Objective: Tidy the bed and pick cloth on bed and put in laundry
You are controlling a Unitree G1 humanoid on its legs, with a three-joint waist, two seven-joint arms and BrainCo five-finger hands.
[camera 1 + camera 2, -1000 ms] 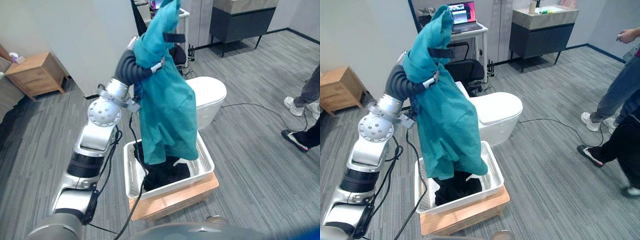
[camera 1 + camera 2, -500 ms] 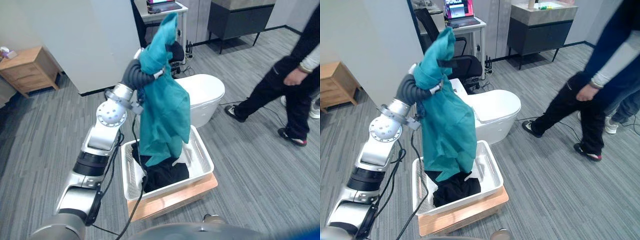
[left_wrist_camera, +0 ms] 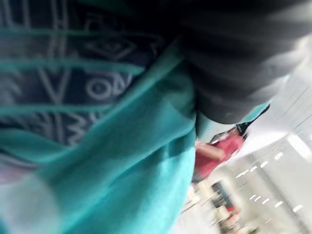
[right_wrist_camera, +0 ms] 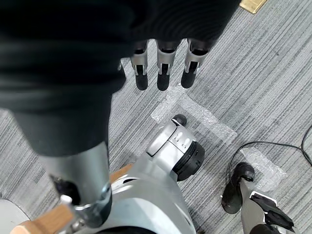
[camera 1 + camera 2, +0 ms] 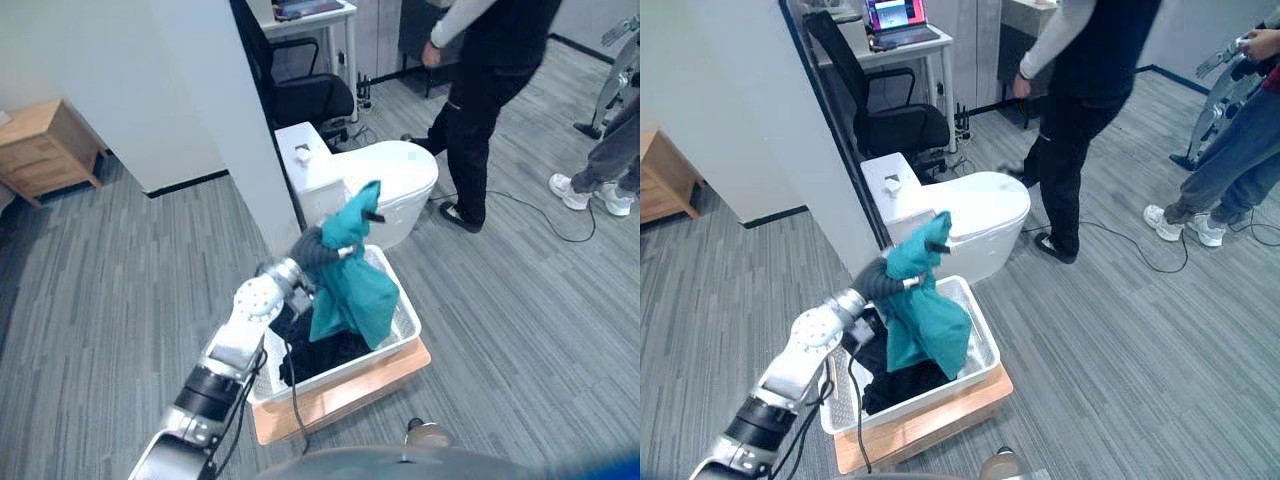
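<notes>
A teal garment (image 5: 350, 282) is gripped in my left hand (image 5: 312, 250), whose dark ribbed cover sticks out from under the cloth. The garment's lower part hangs into the white laundry basket (image 5: 408, 322), over a pile of dark clothes (image 5: 322, 355). In the left wrist view the teal cloth (image 3: 122, 161) presses close against the ribbed cover (image 3: 234, 58), hiding what lies under it. My right hand (image 4: 163, 73) hangs over the grey floor with straight fingers and nothing in it.
The basket stands on a low wooden platform (image 5: 350, 388) beside a white toilet (image 5: 390, 185). A person in dark clothes (image 5: 490, 90) stands just behind the toilet; another person's legs (image 5: 610, 160) are at the right. An office chair (image 5: 300, 95) and a wooden nightstand (image 5: 40, 145) stand further back.
My left arm has come down, lowering the teal garment so that its lower part hangs into the basket. The view has shifted. A person has walked from the right to behind the toilet.
</notes>
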